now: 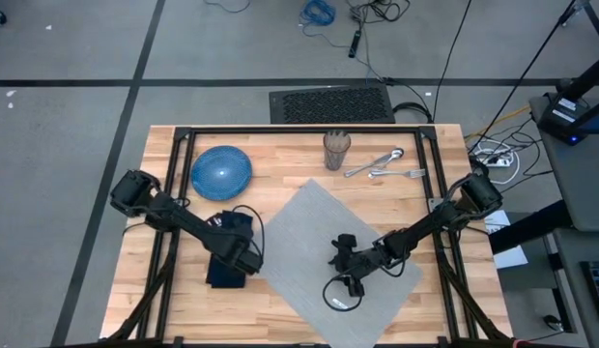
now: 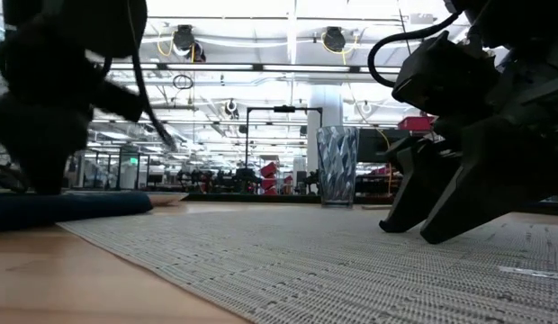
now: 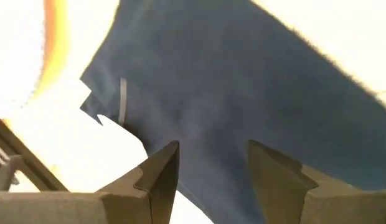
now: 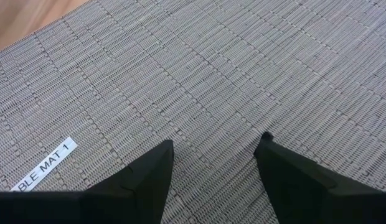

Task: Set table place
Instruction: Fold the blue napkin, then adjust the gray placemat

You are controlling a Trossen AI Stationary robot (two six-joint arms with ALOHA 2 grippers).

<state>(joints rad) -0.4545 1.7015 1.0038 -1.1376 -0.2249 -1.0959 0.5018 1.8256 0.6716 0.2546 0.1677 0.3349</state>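
In the high view the light butcher-block wooden bench with its thin black frame fills the middle of the frame. The flat grey rectangular woven placemat lies at lower centre, turned like a diamond: one corner points to the top of the frame, and its long axis runs from upper left to lower right.

The right gripper sits over the placemat's lower right part, its fingers spread wide with nothing between them, tips down close to the weave beside a white label.

The left gripper is at lower left, over the dark navy blue cloth napkin lying just beside the placemat's left edge; its fingers stand partly apart above the cloth and hold nothing.

A round blue plate sits at upper left, a clear ribbed glass tumbler at upper centre, and metal cutlery to its right, all off the placemat.
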